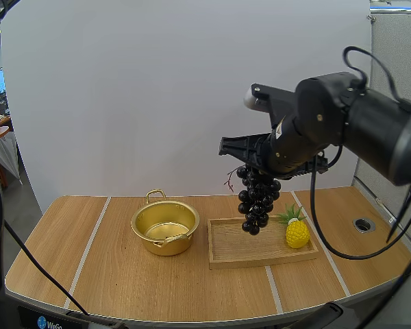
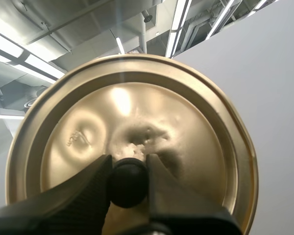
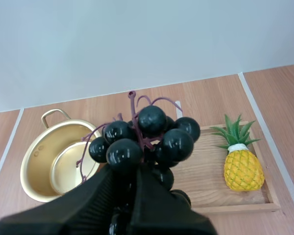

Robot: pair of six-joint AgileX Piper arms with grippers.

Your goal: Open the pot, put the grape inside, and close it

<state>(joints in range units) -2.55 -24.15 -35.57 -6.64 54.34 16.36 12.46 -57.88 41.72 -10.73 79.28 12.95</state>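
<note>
The bunch of grapes (image 1: 255, 199) is pinched at its top by the right gripper (image 1: 252, 163) and hung over the left half of the wooden tray (image 1: 260, 252), with a toy pineapple (image 1: 296, 233) lying at the tray's right end. The open pot (image 1: 166, 226) is set just left of the tray, its rim unobstructed. The lid (image 2: 137, 112) is gripped by its black knob (image 2: 129, 188) between the fingers (image 2: 88, 191) of the left gripper (image 2: 129, 165).

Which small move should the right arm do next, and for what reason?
Probably shift the right tool sideways toward the pot, at this height. Its bunch of grapes hangs over the wooden tray, not over the pot, which stands open; the left tool holds the lid by its knob.
</note>
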